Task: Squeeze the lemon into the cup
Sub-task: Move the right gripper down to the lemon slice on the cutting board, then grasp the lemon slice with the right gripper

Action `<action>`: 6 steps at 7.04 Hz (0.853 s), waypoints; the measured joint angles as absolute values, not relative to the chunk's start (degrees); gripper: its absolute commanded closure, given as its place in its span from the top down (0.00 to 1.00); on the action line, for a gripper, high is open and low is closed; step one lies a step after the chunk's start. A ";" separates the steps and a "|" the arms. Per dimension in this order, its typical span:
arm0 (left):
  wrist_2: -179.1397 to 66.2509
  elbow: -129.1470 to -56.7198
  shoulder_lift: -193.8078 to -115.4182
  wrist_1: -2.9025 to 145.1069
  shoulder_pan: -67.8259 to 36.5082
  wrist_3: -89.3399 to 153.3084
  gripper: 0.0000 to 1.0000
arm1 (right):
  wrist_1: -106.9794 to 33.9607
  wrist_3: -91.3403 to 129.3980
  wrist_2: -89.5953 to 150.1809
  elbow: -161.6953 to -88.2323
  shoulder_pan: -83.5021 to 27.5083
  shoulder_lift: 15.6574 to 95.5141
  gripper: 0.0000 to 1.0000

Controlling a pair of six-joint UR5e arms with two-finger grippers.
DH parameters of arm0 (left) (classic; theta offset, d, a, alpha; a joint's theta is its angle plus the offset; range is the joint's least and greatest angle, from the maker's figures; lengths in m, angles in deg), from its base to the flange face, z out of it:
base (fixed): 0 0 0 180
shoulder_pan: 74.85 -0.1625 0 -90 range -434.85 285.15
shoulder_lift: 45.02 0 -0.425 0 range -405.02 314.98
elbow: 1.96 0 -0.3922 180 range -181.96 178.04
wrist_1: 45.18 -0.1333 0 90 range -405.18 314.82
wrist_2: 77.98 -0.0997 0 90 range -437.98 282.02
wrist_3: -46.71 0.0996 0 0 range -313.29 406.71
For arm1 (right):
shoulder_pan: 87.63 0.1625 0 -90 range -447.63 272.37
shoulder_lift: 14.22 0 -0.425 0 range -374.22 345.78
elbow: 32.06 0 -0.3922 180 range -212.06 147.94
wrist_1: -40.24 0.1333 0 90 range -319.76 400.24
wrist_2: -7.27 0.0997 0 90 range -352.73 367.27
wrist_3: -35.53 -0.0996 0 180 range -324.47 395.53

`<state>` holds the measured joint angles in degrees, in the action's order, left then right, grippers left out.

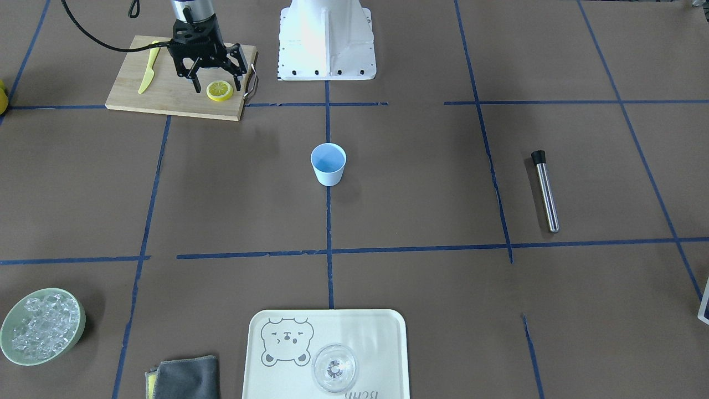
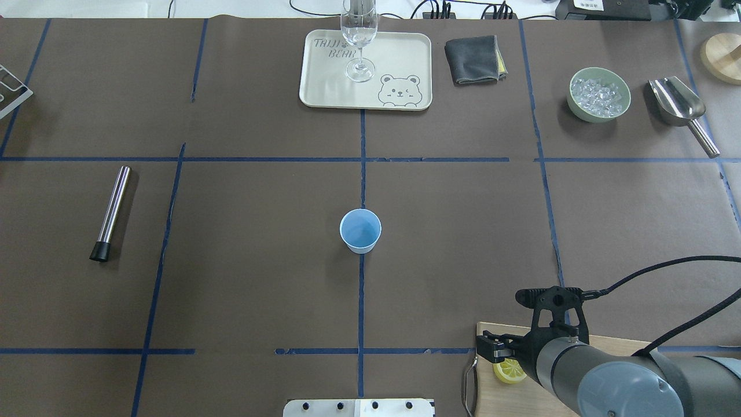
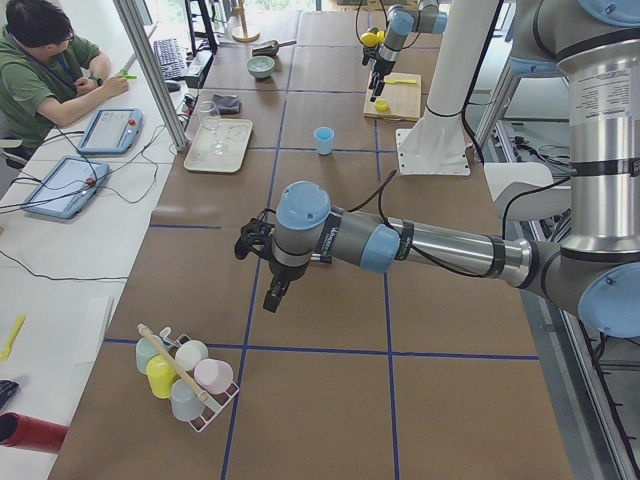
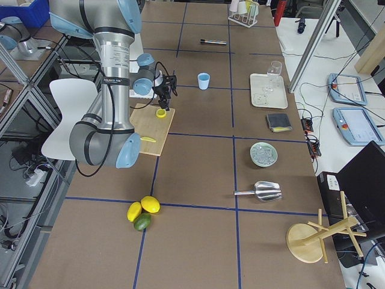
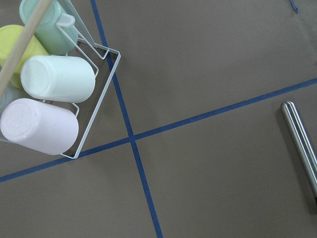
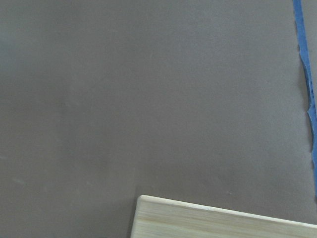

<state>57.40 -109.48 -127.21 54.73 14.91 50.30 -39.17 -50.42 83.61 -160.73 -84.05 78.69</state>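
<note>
I was running the rig in a robotics lab: the table [image 1: 421,183] was papered brown and gridded with blue tape [image 1: 328,221], and an operator [image 3: 40,70] sat at a white side bench [image 3: 60,250] with teach pendants [image 3: 108,130], beyond an aluminium frame post [image 3: 153,75].

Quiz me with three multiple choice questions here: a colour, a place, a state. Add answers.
1. The inside of the cup is: A blue, B red, C white.
2. The lemon half lies: A in the cup, B on the cutting board, C beside the cup.
3. The right gripper is: A shut on the lemon half, B shut on the cup, C open.
Answers: 1 A, blue shows from overhead. 2 B, it rests on the board. 3 C, its fingers stand spread.
</note>
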 measured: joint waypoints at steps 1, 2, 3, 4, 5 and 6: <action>57.38 -109.47 -127.22 54.73 14.90 50.31 1.00 | -36.80 -50.50 83.55 -160.15 -84.20 80.68 0.99; 57.35 -109.39 -127.23 54.69 14.89 50.32 1.00 | -35.84 -50.95 83.46 -159.66 -84.62 81.41 0.99; 57.29 -109.36 -127.19 54.65 14.88 50.32 1.00 | -35.47 -52.08 83.29 -159.00 -85.33 81.58 0.97; 57.24 -109.38 -127.15 54.63 14.88 50.32 1.00 | -35.33 -53.28 82.81 -158.34 -86.16 81.50 0.95; 57.21 -109.47 -127.14 54.65 14.88 50.32 1.00 | -35.28 -54.05 82.05 -157.80 -86.89 81.33 0.93; 57.22 -109.58 -127.16 54.66 14.89 50.32 1.00 | -35.27 -54.61 81.30 -157.48 -87.62 81.19 0.93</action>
<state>57.22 -109.58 -127.16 54.66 14.89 50.32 -35.27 -54.61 81.30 -157.48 -87.62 81.19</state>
